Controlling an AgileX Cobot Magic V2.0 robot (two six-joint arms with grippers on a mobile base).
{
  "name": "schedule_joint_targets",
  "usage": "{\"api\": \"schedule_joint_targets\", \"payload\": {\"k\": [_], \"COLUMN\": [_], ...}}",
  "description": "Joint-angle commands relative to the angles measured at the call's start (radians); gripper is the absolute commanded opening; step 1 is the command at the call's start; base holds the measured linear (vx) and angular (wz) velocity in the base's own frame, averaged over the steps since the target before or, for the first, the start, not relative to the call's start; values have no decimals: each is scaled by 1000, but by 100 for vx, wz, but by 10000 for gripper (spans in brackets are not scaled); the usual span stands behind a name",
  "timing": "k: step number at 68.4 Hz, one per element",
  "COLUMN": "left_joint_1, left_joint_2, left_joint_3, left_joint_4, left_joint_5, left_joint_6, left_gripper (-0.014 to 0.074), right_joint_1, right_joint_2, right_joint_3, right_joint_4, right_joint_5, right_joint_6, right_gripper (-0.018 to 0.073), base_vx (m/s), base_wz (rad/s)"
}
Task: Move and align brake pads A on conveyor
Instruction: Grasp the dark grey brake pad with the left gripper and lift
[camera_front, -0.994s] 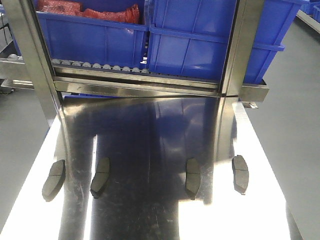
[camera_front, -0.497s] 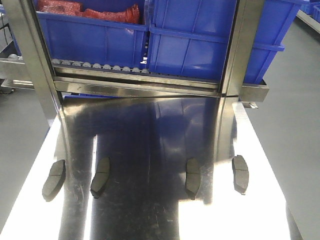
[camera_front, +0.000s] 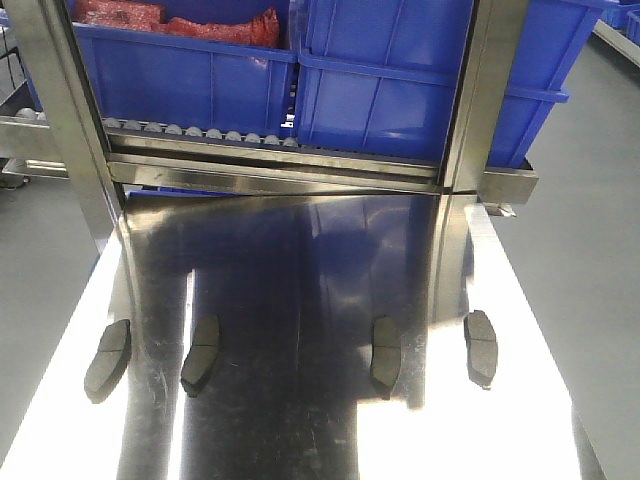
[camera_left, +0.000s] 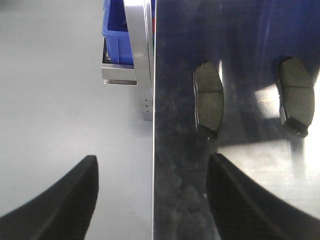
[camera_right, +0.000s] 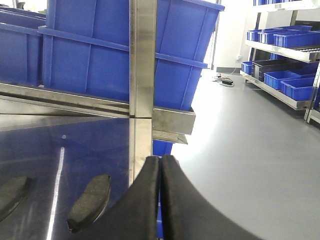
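Four dark grey brake pads lie in a row on the shiny steel tabletop (camera_front: 300, 420): far left (camera_front: 107, 358), left of middle (camera_front: 201, 354), right of middle (camera_front: 386, 355) and far right (camera_front: 481, 347). No conveyor belt is in view. Neither gripper shows in the front view. In the left wrist view my left gripper (camera_left: 152, 165) is open and empty, straddling the table's left edge, with two pads (camera_left: 209, 98) (camera_left: 296, 95) ahead of it. In the right wrist view my right gripper (camera_right: 160, 159) is shut and empty at the table's right edge, beside a pad (camera_right: 90, 201).
A steel roller rack (camera_front: 270, 160) with blue crates (camera_front: 380, 80) stands at the table's far end, with upright steel posts (camera_front: 480, 100) at both sides. Grey floor (camera_front: 580, 280) lies beyond both table edges. Shelves with blue bins (camera_right: 285, 60) stand far right.
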Motion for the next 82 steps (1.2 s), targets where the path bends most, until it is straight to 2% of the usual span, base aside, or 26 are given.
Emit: {"api": "schedule_joint_targets", "payload": {"k": [1,10,17,34,43,47,60,68,82], "left_joint_1": [-9,-16,-55,-117,-139,-140,-140,-139,-139], "left_joint_2": [81,231,363,655,772,816,920,974,1016], "left_joint_3": [-109,-210,-263,-394,-476,-512,-576,-596,-602], "left_joint_4": [-45,-169,-223,-222,-185,-169,-169,-158,-159], "left_joint_5": [-10,39,78,107,129,133,129,125,128], "left_joint_6": [44,157,232,205,192,161,132,69,58], "left_gripper": [461,461,461,461,461,461,461,461,461], "right_joint_1": [-5,-5,-5,-5,-5,-5,-5,-5,-5], "right_joint_2": [-10,-10,-10,-10,-10,-10,-10,-10,-10], "right_joint_3": [12,12,12,12,12,12,12,12,12], "right_joint_4": [-8,-8,-8,-8,-8,-8,-8,-8,-8], "right_joint_5": [-77,-77,-77,-77,-77,-77,-77,-77,-77], "right_joint_6": [0,0,0,0,0,0,0,0,0], "right_gripper": [-12,-12,-12,-12,-12,-12,-12,-12,-12], "base_vx": [0,0,0,0,0,0,0,0,0], "base_wz": [0,0,0,0,0,0,0,0,0]}}
